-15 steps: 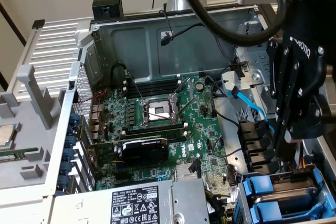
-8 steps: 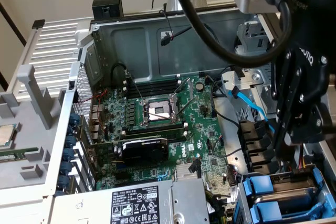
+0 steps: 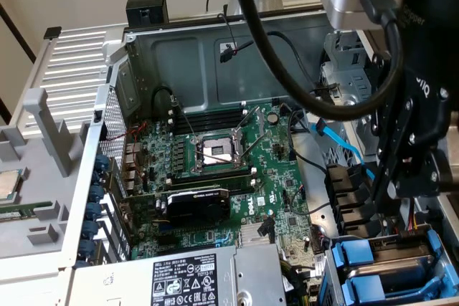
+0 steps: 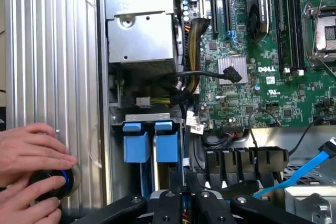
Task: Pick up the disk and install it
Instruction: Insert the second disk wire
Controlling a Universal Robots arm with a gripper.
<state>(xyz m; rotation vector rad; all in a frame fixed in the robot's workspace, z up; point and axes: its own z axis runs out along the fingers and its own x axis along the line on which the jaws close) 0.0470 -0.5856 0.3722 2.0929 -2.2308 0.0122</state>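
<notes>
Gripper (image 3: pixel 399 195), lower right of exterior frame, hovering just above drive bay; clenched or released: cannot tell. Disk (image 3: pixel 358 257), blue carrier, seated in bay beside second carrier (image 3: pixel 367 289).

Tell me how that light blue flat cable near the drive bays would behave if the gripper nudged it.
The light blue flat cable would probably flex and spring back: it arcs freely between its ends. It looks thin and ribbon-like, so likely light, and apt to snag rather than slide.

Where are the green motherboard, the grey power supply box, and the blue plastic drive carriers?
Green motherboard (image 3: pixel 283 177): exterior view, bare board area.
Grey power supply box (image 4: pixel 142 38): wrist view, metal face.
Blue plastic drive carriers (image 4: pixel 135 148): wrist view, one carrier's front tab.
</notes>
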